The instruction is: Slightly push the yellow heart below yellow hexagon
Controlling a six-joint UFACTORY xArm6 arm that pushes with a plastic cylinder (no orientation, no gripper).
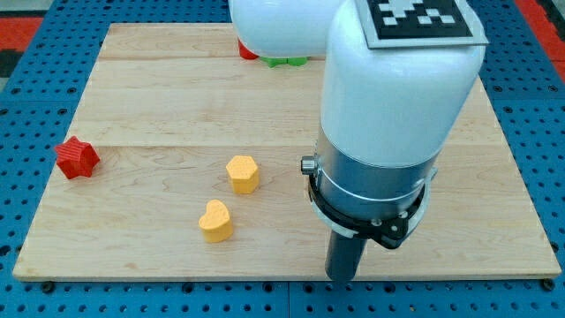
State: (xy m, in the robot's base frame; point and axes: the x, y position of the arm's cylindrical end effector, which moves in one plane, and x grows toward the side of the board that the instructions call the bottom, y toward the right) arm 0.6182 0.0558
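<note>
The yellow heart (215, 221) lies on the wooden board, just below and slightly left of the yellow hexagon (243, 174); the two stand a small gap apart. My tip (342, 276) is near the board's bottom edge, well to the right of both yellow blocks and a little lower than the heart. It touches no block.
A red star block (77, 157) sits at the board's left edge. A red block (248, 51) and a green block (284, 61) peek out at the view's top, mostly hidden behind the white arm (397, 97). The wooden board (159, 97) lies on a blue pegboard.
</note>
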